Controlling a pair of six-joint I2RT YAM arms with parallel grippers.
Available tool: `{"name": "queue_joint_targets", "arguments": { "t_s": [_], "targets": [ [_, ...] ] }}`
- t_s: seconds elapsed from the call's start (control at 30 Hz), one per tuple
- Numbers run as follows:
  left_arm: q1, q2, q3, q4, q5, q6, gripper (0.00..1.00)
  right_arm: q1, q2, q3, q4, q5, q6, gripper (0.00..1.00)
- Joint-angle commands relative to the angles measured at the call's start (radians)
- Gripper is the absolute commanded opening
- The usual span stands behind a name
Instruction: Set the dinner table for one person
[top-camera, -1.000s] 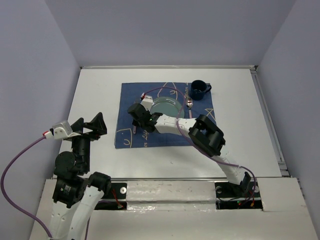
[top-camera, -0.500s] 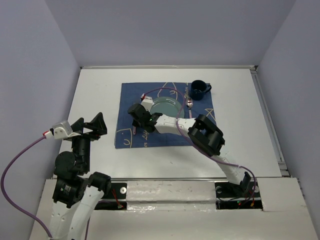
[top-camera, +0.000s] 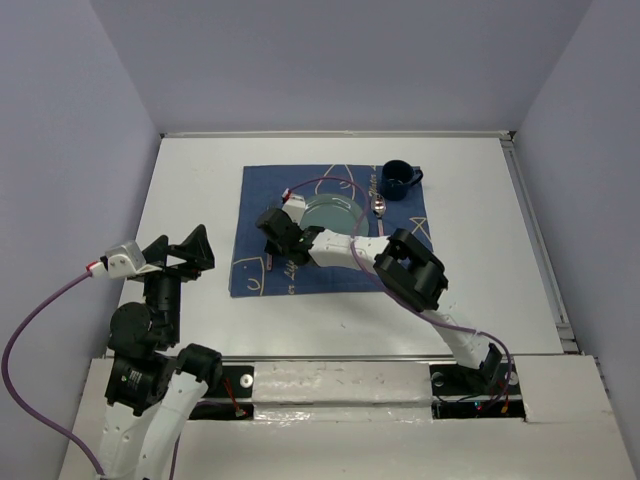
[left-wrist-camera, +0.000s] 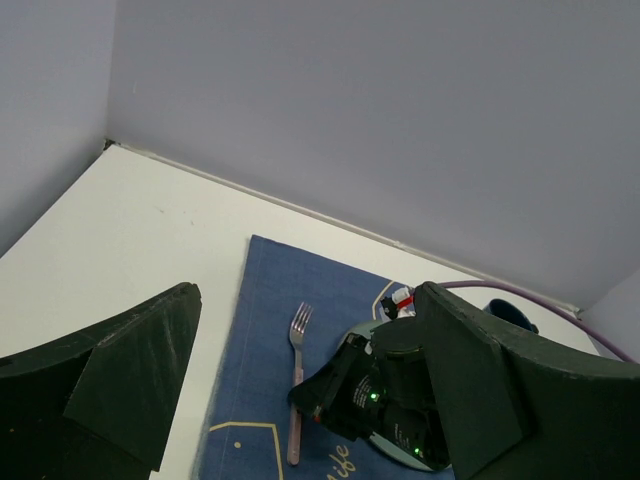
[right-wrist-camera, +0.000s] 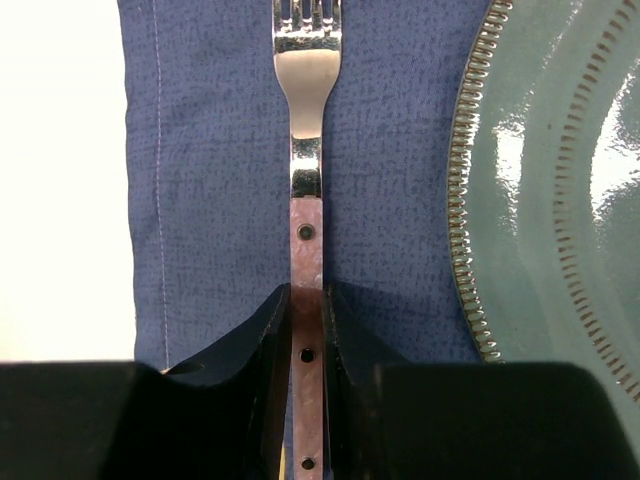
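The plain white dinner table (top-camera: 190, 200) bears a dark blue cloth (top-camera: 255, 190), where a pink-handled steel fork (right-wrist-camera: 307, 200) lies beside a teal plate (right-wrist-camera: 560, 200). Our right gripper (right-wrist-camera: 307, 296) pinches the fork's handle, with the tines pointing straight ahead of it. Our left gripper (top-camera: 178, 250) hangs spread, well apart.

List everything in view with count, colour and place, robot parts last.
dinner table: one, white, under everything.
cloth: one, dark blue with white line drawings, on the table's far middle.
plate: one, teal, centre of the cloth.
fork: one, silver with a pinkish handle, on the cloth left of the plate.
spoon: one, silver, on the cloth right of the plate.
mug: one, dark blue, far right corner of the cloth.
cables: two, purple, one along each arm.
left tool: one, black, open, over the table's near left.
right tool: one, black, shut on the fork's handle.
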Motion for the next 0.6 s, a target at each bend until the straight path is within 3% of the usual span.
{"name": "queue_joint_targets", "arguments": {
  "t_s": [0.0,0.07,0.2,0.3,0.53,0.57],
  "targets": [
    [-0.003,0.015,0.002,0.052,0.002,0.001,0.99,-0.009,0.001,0.033,0.014,0.000,-0.010,0.28],
    [-0.005,0.013,0.004,0.050,0.000,-0.001,0.99,-0.009,-0.014,0.031,0.013,-0.004,-0.019,0.31],
    [-0.005,0.013,0.004,0.049,-0.003,0.002,0.99,-0.009,-0.049,0.020,0.020,-0.006,-0.042,0.60],
    [-0.005,0.012,0.004,0.049,-0.007,0.005,0.99,-0.009,-0.097,-0.015,0.057,-0.014,-0.065,0.75],
    [-0.002,0.012,0.004,0.045,-0.012,0.010,0.99,-0.009,-0.217,-0.114,0.109,0.005,-0.081,0.80],
    [-0.003,0.012,0.005,0.045,-0.014,0.011,0.99,-0.009,-0.261,-0.146,0.181,0.002,-0.084,0.82]
  ]
}}
